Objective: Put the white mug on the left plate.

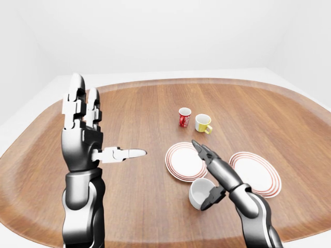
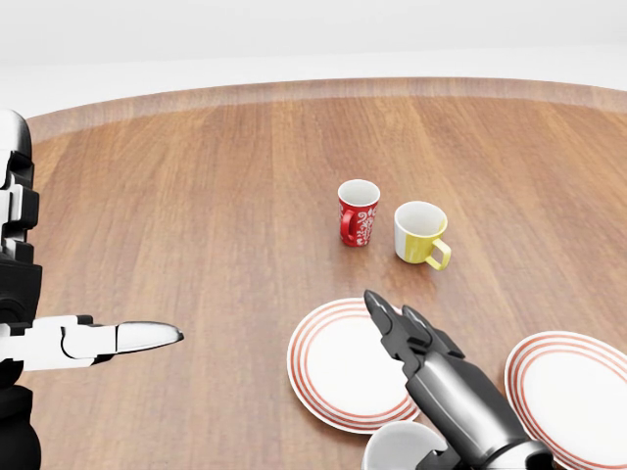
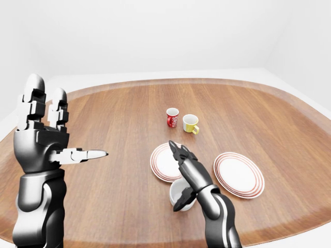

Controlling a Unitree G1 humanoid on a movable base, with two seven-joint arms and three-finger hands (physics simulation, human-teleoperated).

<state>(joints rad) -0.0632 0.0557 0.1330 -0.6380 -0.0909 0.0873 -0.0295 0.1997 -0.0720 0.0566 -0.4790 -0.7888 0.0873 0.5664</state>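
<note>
The white mug (image 1: 199, 193) stands upright on the wooden table, just below the left plate (image 1: 179, 160) in the left-eye view. Only its rim shows at the bottom edge of the head view (image 2: 395, 449). My right hand (image 1: 208, 173) is open. Its straight fingers (image 2: 404, 335) reach over the mug and over the plate's right part, and its thumb hangs at the mug's right side. The fingers do not close round the mug. My left hand (image 1: 87, 121) is open and raised at the left, well away, with its thumb (image 2: 132, 338) pointing right.
A second red-rimmed plate (image 1: 257, 171) lies to the right of my right hand. A red patterned mug (image 2: 358, 211) and a white-and-yellow mug (image 2: 420, 233) stand above the plates in the head view. The round table's edge (image 2: 294, 88) curves across the top.
</note>
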